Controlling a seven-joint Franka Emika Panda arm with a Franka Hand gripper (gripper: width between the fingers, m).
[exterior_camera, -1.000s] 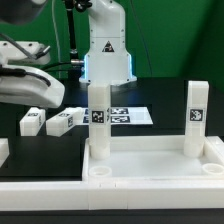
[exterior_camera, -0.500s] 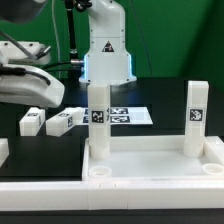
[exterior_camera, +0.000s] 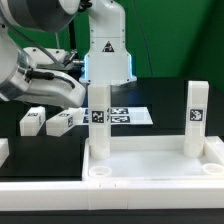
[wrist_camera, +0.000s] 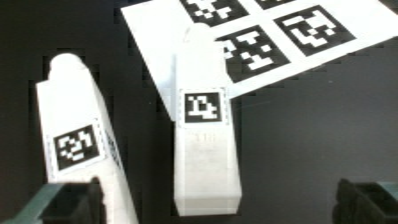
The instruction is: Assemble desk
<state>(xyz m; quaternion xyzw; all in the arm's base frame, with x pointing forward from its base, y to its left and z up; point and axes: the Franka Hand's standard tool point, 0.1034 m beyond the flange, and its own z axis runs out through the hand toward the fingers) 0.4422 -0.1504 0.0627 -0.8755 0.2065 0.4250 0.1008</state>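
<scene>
On my remote feed, the gripper point(wrist_camera: 222, 203) hangs wide open and empty above two loose legs point(wrist_camera: 203, 140) at the marker board point(wrist_camera: 267, 40) edge, while the desk slab point(exterior_camera: 155, 168) carries two upright legs point(exterior_camera: 98, 115).

Two legs point(exterior_camera: 97, 118) point(exterior_camera: 196, 115) upright in slab point(exterior_camera: 150, 180); two loose legs point(exterior_camera: 32, 121) point(exterior_camera: 63, 122) beside marker board point(exterior_camera: 133, 117).

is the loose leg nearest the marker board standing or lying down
Lying down. The loose leg lies flat on the black table, tag facing up, one end by the marker board.
</scene>
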